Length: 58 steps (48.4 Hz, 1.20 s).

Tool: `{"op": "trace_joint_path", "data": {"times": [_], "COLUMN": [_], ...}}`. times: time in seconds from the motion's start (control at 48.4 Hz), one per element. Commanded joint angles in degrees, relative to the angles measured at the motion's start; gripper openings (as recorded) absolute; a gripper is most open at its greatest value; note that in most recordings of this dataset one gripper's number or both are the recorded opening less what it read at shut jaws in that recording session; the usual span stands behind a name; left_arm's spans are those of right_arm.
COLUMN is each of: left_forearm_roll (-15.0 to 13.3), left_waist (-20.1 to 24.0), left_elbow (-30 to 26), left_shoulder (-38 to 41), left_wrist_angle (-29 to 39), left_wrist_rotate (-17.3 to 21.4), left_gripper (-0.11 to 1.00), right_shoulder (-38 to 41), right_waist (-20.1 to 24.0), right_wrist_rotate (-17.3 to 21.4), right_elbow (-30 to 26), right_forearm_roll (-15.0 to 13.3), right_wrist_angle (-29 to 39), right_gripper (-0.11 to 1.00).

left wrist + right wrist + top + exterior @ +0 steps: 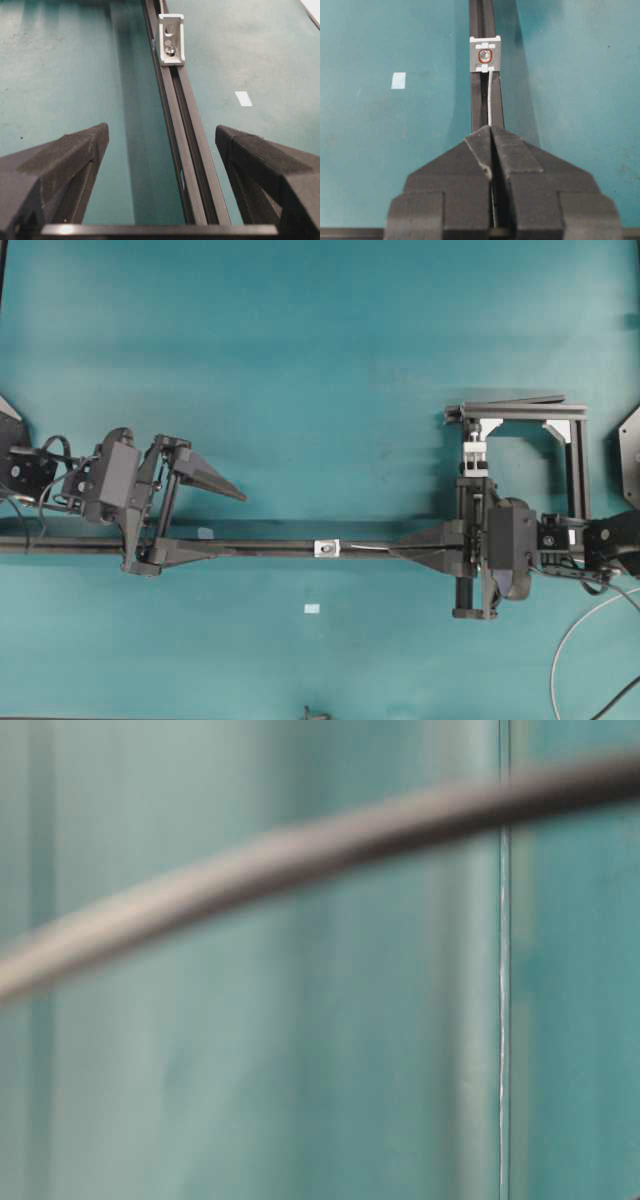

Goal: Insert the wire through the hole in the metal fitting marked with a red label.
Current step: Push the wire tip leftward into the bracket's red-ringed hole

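Wire (pixel 490 97): very thin, silvery, bare at the tip. It sticks out ahead of the right end effector (pixel 492 134), whose jaws are pressed together on it, and runs along the top of the black rail (pixel 481 102) toward the metal fitting (pixel 485 55). In the right wrist view the tip sits just below the fitting's lower edge, slightly to the right of the hole (pixel 484 55), which is ringed in red. Not yet through, as far as I can judge.

Handling, judged: the wire looks light and stiff enough to hold its line over the short exposed length, with a faint bow. So thin that a long free end would likely whip or sag; the present hold close behind the tip seems right, leaving only a short length to steer. Smooth metal, probably slippery between hard jaws, so it may slide back if the tip butts against the fitting's face instead of entering. It could also kink if pushed while misaligned.

Fitting: small silvery block seated on the rail, apparently fixed; should not shift under a light push.

Left end effector (pixel 160 150): jaws spread wide, one on each side of the rail, holding nothing; the fitting lies well ahead of it, seen from its back side.

A small pale rectangle (pixel 398 80) lies on the bench (pixel 380 150), off to the left of the right end effector. The table-level view is blurred; nothing useful.
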Motion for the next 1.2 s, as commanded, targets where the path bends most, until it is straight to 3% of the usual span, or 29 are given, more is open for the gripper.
{"op": "trace_joint_path", "data": {"times": [0.0,0.951,1.179], "left_forearm_roll": [0.18,0.53,0.53], "left_waist": [-0.26,-0.26,-0.26], "left_elbow": [-0.53,-0.97,-0.97], "left_shoulder": [-1.23,-1.23,-1.23], "left_wrist_angle": [0.0,0.88,0.97], "left_wrist_rotate": [0.09,0.09,0.09], "left_gripper": [0.74,0.74,0.74], "right_shoulder": [-0.26,1.85,2.37], "right_waist": [-0.09,-1.76,-2.46], "right_wrist_rotate": [-0.18,-1.76,-2.11], "right_elbow": [-1.05,-4.13,-4.75], "right_forearm_roll": [-0.18,-0.18,-1.32], "right_wrist_angle": [-0.18,0.26,0.62], "right_gripper": [-0.01,-0.01,-0.01]}}
